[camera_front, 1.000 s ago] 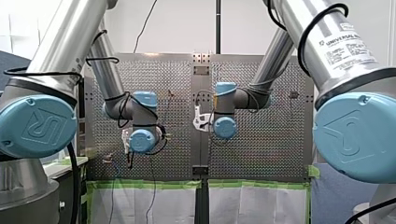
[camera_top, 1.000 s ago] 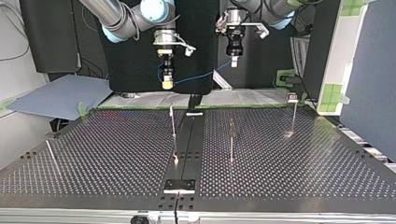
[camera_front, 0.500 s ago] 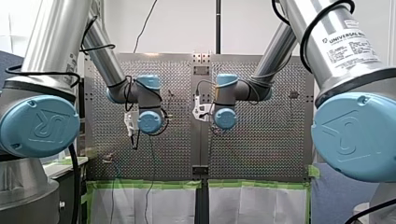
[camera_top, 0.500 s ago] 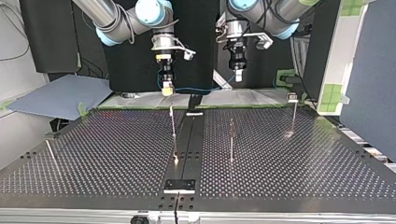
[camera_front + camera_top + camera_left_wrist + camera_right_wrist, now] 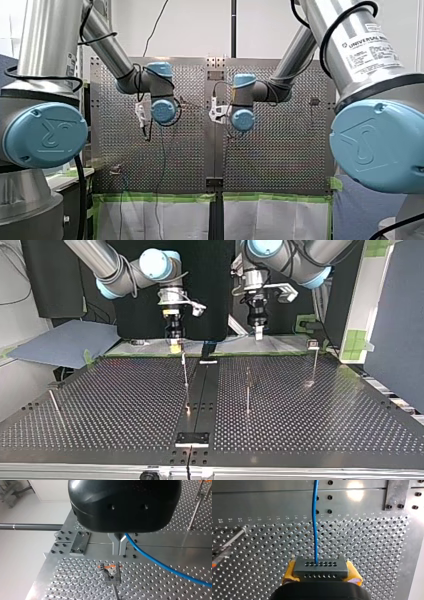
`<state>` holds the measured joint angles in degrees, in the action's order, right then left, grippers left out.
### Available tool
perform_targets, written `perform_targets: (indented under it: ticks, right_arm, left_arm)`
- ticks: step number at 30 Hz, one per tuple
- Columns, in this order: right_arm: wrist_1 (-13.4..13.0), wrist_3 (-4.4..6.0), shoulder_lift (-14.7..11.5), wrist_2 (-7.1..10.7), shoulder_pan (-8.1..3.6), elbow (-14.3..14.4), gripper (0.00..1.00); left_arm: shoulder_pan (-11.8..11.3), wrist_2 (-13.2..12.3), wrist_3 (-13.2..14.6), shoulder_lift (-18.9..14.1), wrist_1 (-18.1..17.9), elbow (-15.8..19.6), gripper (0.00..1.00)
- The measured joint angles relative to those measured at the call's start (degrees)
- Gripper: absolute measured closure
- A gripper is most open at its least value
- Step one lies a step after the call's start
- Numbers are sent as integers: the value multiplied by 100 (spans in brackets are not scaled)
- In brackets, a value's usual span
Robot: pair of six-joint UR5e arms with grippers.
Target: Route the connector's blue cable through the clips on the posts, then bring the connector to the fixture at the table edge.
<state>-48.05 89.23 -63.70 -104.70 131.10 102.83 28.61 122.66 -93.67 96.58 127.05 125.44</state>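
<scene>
state: my right gripper (image 5: 321, 573) clamps the connector (image 5: 321, 567) between yellow pads (image 5: 290, 573) over the counter (image 5: 367, 545); my left gripper (image 5: 119, 548) is pinched shut on the blue cable (image 5: 160, 566) above a post clip (image 5: 111, 573) | risk: lowering off-line misses the clip; overtension could twist the connector loose

Label (image 5: 372, 47) on my right arm (image 5: 312, 15), front view: the heading reads "UNIVERSAL R…"; the finer lines beneath are too small to read. Blue cap (image 5: 46, 135) on my left arm (image 5: 50, 40) and blue cap (image 5: 367, 145) on my right arm: embossed "UR" monogram. Table (image 5: 362, 512), right wrist view: printed figures (image 5: 229, 519) along one row of holes, illegible.
</scene>
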Motion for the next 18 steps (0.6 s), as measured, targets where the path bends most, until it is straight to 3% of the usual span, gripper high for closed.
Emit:
perform_targets:
  ticks: [11,18]
  right_arm:
    - [411,150,2,200,-147,-452,100]
    - [578,206,6,274,-216,-673,100]
  left_arm:
    - [-219,-158,215,89,361,-120,98]
    - [-494,-404,458,98,533,-284,98]
